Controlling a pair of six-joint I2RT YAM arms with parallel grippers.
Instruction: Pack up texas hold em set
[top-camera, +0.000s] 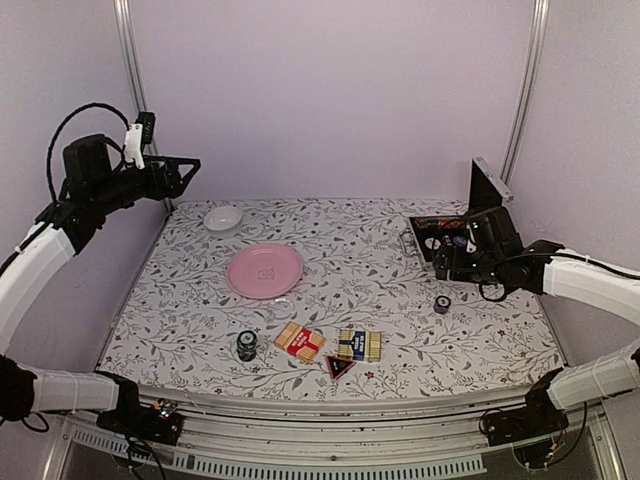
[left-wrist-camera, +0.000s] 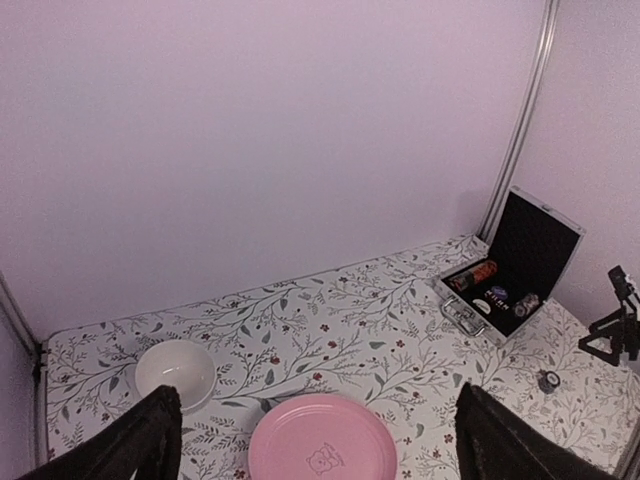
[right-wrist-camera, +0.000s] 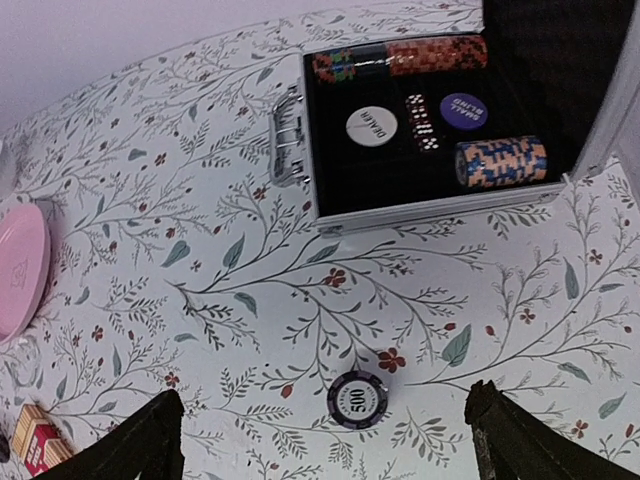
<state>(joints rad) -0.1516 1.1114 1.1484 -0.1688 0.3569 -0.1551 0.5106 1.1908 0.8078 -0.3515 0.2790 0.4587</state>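
Note:
The silver case (top-camera: 418, 243) lies open at the back right, its lid (top-camera: 487, 187) upright, with rows of chips (right-wrist-camera: 435, 52) inside on the black lining. One chip stack (top-camera: 441, 304) stands on the table in front of the case, and another (top-camera: 247, 346) sits at the front. Two card decks (top-camera: 300, 341) (top-camera: 359, 345) and a black triangular marker (top-camera: 339, 367) lie near the front edge. My right gripper (top-camera: 445, 262) hangs open just above the near chip stack (right-wrist-camera: 358, 398), holding nothing. The left gripper (top-camera: 180, 172) is raised high at the far left, open and holding nothing.
A pink plate (top-camera: 264, 271) sits left of centre and a small white bowl (top-camera: 223, 218) at the back left. Metal posts (top-camera: 523, 95) stand at the back corners against the wall. The case's handle (right-wrist-camera: 285, 135) faces left towards the table's middle.

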